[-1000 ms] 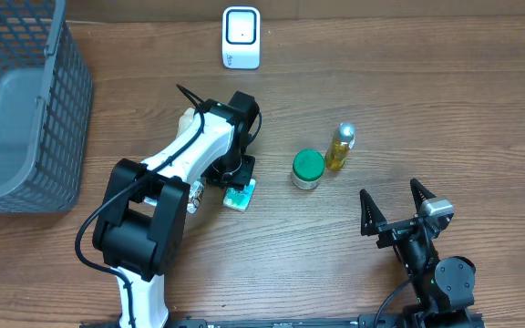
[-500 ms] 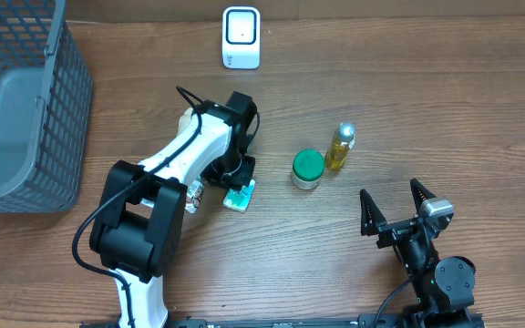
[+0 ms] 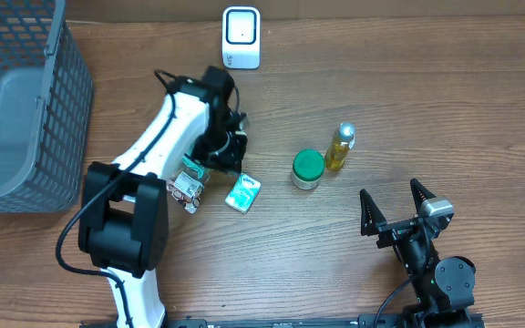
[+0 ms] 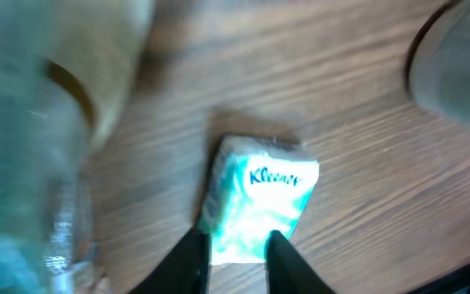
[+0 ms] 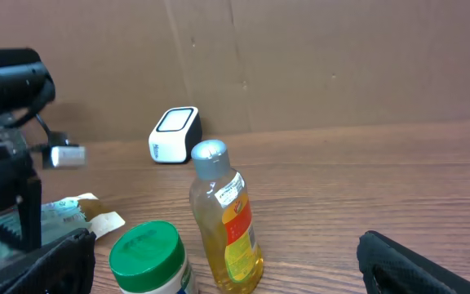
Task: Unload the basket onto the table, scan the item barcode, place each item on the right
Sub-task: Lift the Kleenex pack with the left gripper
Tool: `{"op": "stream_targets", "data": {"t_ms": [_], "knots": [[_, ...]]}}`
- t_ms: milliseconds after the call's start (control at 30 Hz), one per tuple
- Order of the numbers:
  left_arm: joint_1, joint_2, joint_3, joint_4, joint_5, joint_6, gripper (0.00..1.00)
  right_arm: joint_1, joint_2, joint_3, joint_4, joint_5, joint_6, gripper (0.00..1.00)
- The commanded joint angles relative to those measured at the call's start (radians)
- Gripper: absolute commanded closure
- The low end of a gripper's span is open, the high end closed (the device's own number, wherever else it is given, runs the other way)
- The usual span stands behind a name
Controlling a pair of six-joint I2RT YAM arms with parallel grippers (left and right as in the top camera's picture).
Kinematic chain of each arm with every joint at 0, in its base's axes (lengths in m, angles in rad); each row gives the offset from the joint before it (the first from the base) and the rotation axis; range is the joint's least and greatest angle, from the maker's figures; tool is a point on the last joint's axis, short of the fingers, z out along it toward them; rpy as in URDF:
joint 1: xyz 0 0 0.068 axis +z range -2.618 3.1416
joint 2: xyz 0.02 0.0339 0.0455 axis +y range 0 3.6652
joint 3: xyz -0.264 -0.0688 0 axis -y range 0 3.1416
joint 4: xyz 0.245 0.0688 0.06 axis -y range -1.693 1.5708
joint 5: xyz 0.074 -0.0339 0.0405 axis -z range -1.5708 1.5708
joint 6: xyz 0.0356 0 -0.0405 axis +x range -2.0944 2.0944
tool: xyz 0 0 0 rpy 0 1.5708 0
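Jaws of left gripper stood narrowly apart, empty; teal-and-white soft plastic Kleenex tissue pack lay just beyond their tips. Right gripper jaws wide, empty.

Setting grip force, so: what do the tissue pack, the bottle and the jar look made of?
Tissue pack: probably soft plastic film; printed wrap with a crimped end. Bottle: clear plastic or glass, unclear which; yellow liquid shows through; silvery cap. Jar: matte green lid, probably plastic.
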Motion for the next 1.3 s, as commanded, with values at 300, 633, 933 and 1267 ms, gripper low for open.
{"op": "stream_targets", "data": {"t_ms": [300, 633, 933, 1267], "knots": [[0.018, -0.011, -0.022, -0.021, 0.014, 0.064, 0.60, -0.003, -0.012, -0.011, 0.003, 0.010, -0.003, 0.00], [0.011, -0.011, -0.168, 0.101, 0.016, 0.063, 0.62, -0.003, -0.012, -0.010, 0.003, 0.010, -0.003, 0.00], [0.011, -0.011, -0.220, 0.148, 0.086, 0.083, 0.62, -0.003, -0.012, -0.010, 0.003, 0.010, -0.003, 0.00], [0.007, -0.011, -0.220, 0.148, 0.198, 0.134, 0.63, -0.003, -0.012, -0.010, 0.003, 0.010, -0.003, 0.00]]}}
